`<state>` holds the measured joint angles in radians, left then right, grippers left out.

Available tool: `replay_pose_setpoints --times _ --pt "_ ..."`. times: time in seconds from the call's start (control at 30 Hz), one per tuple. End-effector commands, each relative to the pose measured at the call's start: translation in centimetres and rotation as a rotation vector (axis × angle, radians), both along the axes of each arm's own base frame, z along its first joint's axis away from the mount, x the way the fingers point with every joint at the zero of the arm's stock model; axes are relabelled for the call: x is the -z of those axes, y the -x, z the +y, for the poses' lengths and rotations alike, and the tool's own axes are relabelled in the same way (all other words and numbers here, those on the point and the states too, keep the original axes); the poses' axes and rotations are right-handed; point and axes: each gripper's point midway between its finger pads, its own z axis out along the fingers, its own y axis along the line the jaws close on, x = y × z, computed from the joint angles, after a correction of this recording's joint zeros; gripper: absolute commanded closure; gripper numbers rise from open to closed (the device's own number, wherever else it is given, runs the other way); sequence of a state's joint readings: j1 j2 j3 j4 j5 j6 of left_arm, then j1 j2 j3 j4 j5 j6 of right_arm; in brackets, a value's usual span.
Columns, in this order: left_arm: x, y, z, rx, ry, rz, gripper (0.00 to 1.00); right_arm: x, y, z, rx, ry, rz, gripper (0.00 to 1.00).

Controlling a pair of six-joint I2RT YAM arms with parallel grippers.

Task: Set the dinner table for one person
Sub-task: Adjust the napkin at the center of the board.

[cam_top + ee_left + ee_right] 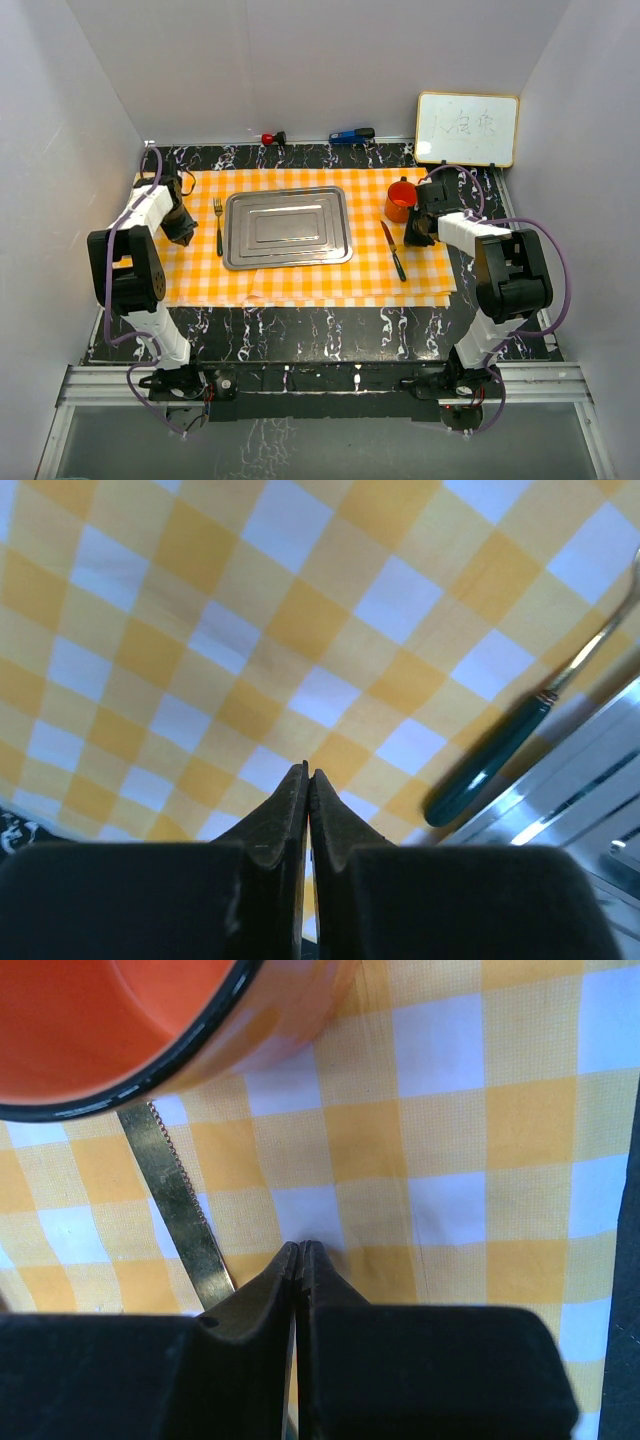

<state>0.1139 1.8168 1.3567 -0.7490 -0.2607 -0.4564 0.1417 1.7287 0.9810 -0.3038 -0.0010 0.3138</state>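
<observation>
Over the left part of the cloth (300, 285), left gripper (308, 772): fingers pressed together with nothing between them, tips low above the orange-and-white checks.
Fork (218, 226): flat on the cloth just beside the left gripper, between it and the tray. Its dark green handle points to the near edge and its prongs to the far wall.
Tray (287, 227): steel and rectangular, flat in the middle of the cloth. Its left rim is close to the fork and, in the top view, apart from it.
Right gripper (299, 1247): fingers together, holding nothing, tips low above the right part of the cloth.
Knife (393, 250): flat on the cloth just left of the right gripper, between it and the tray. The serrated blade points to the far side, the dark handle to the near side.
Cup (400, 200): orange with a dark rim, upright on the cloth by the far end of the knife. Whether it touches the blade cannot be told.
Tabletop (300, 335): black with white veins, under the cloth and everything on it. It shows as strips along the near and far sides, with both arm bases at its near edge.
Whiteboard (467, 128): propped at the far right corner, with faint writing.
</observation>
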Motion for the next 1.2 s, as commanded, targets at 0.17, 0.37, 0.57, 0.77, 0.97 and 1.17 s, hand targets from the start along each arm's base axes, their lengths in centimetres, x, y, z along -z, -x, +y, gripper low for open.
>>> replay_pose_setpoints --times 0.17,0.37,0.57,0.77,0.97,1.17 --pt "2.4 -0.1 -3.7 0.009 0.193 -0.037 1.00 3.5 1.2 -0.7 -0.005 0.032 0.079 1.00" --pt "5.4 1.6 -5.3 -0.022 0.263 0.014 1.00 3.6 1.1 -0.7 -0.004 0.029 0.078 1.00" --pt "7.5 3.4 -2.8 -0.087 0.121 0.110 1.00 3.8 1.2 -0.7 -0.004 0.029 0.084 1.00" --pt "8.6 6.1 4.1 -0.166 -0.276 0.340 1.00 3.9 1.4 -0.5 -0.010 0.021 0.086 1.00" --pt "8.8 6.3 6.6 -0.230 -0.316 0.344 1.00 4.2 1.6 -0.7 -0.006 0.028 0.094 1.00" --pt "8.3 6.1 8.2 -0.280 -0.280 0.304 1.00 4.8 1.8 -0.7 -0.004 0.031 0.109 1.00"
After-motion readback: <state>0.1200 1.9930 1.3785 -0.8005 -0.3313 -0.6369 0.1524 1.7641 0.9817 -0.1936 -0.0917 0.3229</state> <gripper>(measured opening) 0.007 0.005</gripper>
